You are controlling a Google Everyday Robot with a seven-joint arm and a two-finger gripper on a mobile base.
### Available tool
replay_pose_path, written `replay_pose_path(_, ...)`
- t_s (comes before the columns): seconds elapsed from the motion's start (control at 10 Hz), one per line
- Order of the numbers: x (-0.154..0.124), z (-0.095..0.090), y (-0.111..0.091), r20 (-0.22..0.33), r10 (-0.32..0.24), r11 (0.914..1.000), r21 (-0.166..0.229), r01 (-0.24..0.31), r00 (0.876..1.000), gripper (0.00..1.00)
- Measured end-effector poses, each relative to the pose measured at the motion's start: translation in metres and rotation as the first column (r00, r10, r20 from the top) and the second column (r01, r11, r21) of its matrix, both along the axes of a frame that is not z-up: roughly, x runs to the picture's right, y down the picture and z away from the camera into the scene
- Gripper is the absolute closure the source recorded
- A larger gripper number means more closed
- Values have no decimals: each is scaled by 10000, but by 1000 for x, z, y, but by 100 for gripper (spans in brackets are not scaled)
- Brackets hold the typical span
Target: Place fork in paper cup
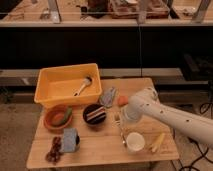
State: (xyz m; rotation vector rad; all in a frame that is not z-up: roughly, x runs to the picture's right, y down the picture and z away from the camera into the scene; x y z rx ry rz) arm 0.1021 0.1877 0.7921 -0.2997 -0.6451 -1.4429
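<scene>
The fork [120, 130] is a thin grey utensil lying on the wooden table [100, 152], between the black bowl and the paper cup. The paper cup [135, 142] is small, off-white and upright near the table's front edge, just right of the fork's near end. My gripper [126, 118] is at the end of the white arm [165, 117], which reaches in from the right. It hangs low right beside the fork's far end, behind the cup. The arm hides where it meets the fork.
A black bowl with striped contents [94, 113] and a reddish-brown bowl [58, 118] stand left of the fork. A yellow bin [47, 92] holds a light-handled utensil [83, 86]. A yellow stick [157, 142] lies right of the cup. A grey packet [107, 95] and an orange item [122, 101] sit behind the gripper.
</scene>
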Motion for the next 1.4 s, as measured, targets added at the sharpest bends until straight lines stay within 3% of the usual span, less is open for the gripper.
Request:
replay_pose_path(0.5, -15, 19, 9, 140, -1103, 9932, 392, 1097, 9938, 28)
replay_pose_path(0.6, -15, 23, 10, 203, -1206, 9920, 394, 1197, 9925, 23)
replay_pose_path(0.9, -15, 41, 23, 371, -1617, 9868, 91, 1614, 9862, 20)
replay_pose_path(1.3, -20, 49, 33, 474, -1832, 9828, -167, 1842, 9819, 20)
replay_pose_path(1.4, -23, 49, 34, 499, -1887, 9816, -196, 1898, 9808, 27)
